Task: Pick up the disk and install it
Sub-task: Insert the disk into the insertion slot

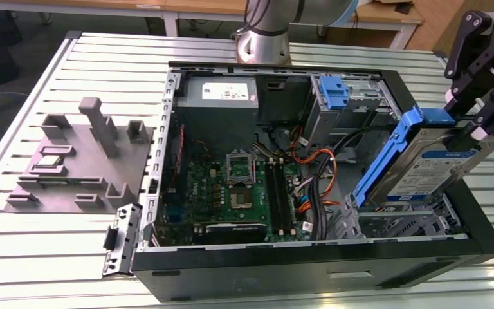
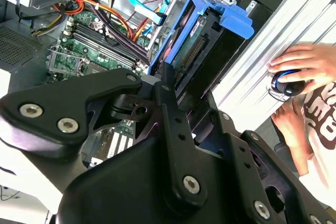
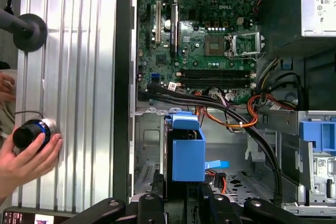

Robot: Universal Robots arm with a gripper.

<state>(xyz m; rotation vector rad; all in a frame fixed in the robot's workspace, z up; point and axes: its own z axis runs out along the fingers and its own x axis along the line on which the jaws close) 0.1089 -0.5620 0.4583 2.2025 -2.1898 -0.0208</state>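
Gripper clamps the tilted disk, blue-and-white label showing, over the case.

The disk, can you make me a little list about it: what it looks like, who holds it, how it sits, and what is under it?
thing: flat silver metal disk with blue plastic rails
held by: jaws, shut on its upper end
pose: tilted, lower end in the case opening
below it: metal drive bay of the open black computer case
beside it: green motherboard
installed: not yet
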